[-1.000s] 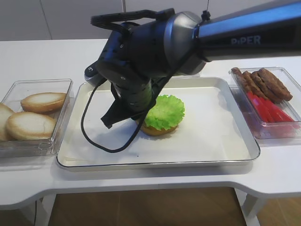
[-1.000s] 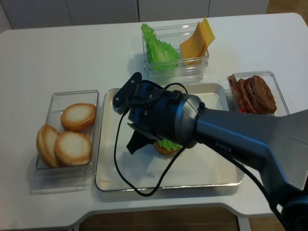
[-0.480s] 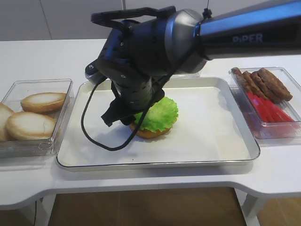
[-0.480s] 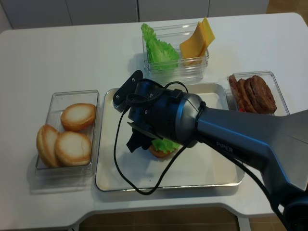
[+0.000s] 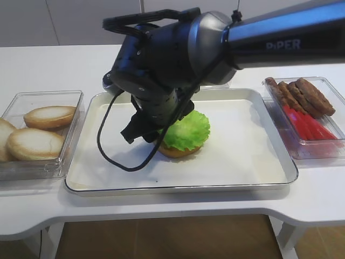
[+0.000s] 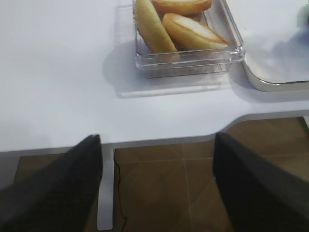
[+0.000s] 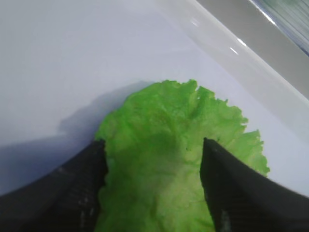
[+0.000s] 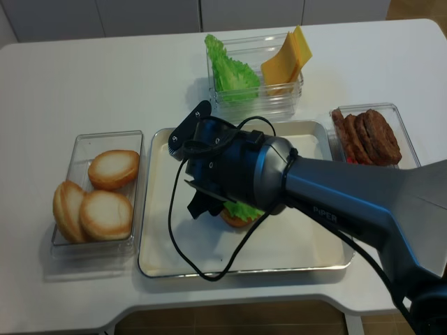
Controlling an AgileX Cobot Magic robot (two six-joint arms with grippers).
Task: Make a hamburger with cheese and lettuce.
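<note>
Hovering over lettuce (image 7: 164, 164), right gripper (image 7: 152, 186) fingers spread.

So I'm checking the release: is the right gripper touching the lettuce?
Cannot tell: in the right wrist view the fingers flank the lettuce, edges hidden.

We see bright, even light from above. The tray (image 5: 269, 178) rim glints, the arm (image 5: 178, 59) casts a soft shadow, and the close lettuce (image 7: 169, 159) looks slightly blurred, its dark fingers (image 7: 236, 198) unfocused.
</note>
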